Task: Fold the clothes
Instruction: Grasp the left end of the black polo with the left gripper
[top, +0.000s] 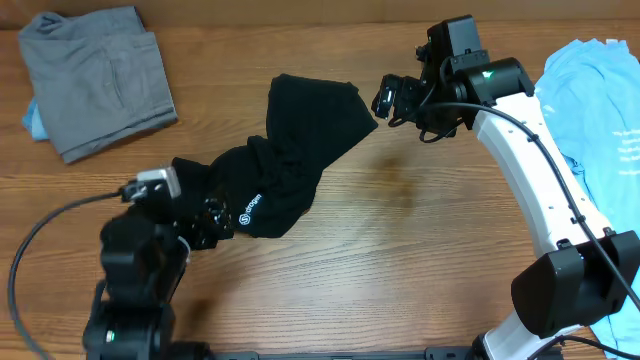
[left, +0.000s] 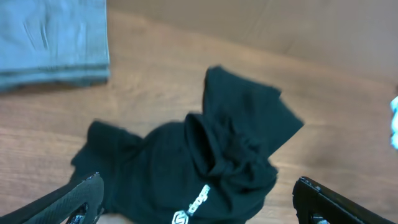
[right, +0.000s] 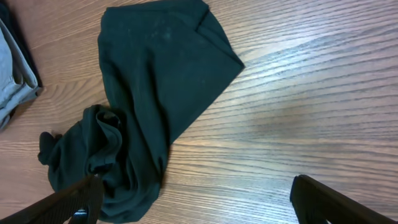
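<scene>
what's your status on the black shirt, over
Left hand open, right hand open. Black shirt crumpled, not folded. Grey garment, blue T-shirt lie apart.

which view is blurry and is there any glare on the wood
Left wrist view is soft all over, the black shirt's folds and white logo still visible; right wrist view is sharp, with a pale sheen on the table; overhead is evenly lit and clear.

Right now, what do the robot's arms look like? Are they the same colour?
No. The right arm has white links, black joints, a black cable along it and a small green light. The left arm is black, with a pale block near its wrist and a looping black cable. Both grippers' fingers are black.
</scene>
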